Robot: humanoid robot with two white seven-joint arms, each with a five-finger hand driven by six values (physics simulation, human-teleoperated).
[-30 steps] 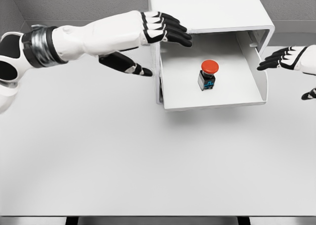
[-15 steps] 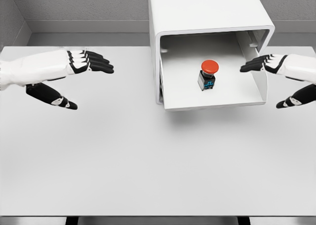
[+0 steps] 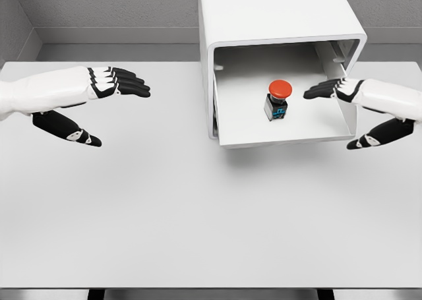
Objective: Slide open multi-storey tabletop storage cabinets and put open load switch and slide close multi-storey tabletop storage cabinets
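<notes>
Left robot hand (image 3: 99, 95) hangs above the white bench (image 3: 165, 208) at its left side, well apart from the cabinet; its four fingers are extended straight and held together, pointing right, with the thumb (image 3: 69, 130) dropped apart below them, so the hand is wide and holds nothing. At centre right stands the white storage cabinet (image 3: 277, 16), its shell running back toward the rear wall. Its drawer (image 3: 283, 138) is slid out toward the camera, with a low front lip and a taller side wall on the right. The load switch (image 3: 277, 100) stands upright on the drawer floor, roughly central, a red round cap over a dark body with a blue marking on its face; nothing touches it. Right robot hand (image 3: 359, 105) reaches in from the right edge over the drawer's right wall; its dark fingers (image 3: 323, 89) are straight, pointing left toward the switch, near it but apart. The thumb (image 3: 372, 136) hangs outside the drawer's right front corner. This hand is likewise wide and holds nothing.
</notes>
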